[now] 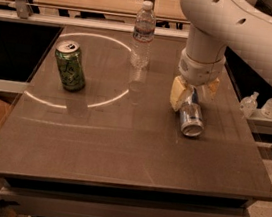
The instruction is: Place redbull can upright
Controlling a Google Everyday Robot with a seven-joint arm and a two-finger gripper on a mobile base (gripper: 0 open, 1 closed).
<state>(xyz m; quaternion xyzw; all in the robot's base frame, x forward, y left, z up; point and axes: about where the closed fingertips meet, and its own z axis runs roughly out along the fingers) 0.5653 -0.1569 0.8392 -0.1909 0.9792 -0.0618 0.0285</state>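
The redbull can (pixel 191 119) is a slim silver and blue can lying on its side on the right part of the dark table (pixel 120 148), with its round end towards the camera. My gripper (pixel 193 97) hangs from the white arm straight above the can's far end. Its cream fingers (pixel 178 94) stand on either side of the can and are closing on it. The can's far end is hidden between the fingers.
A wider green can (pixel 70 65) stands upright at the left. A clear water bottle (pixel 143 35) stands at the back middle. Two small bottles (pixel 262 105) sit on a ledge to the right, off the table. A dark opening lies at the left.
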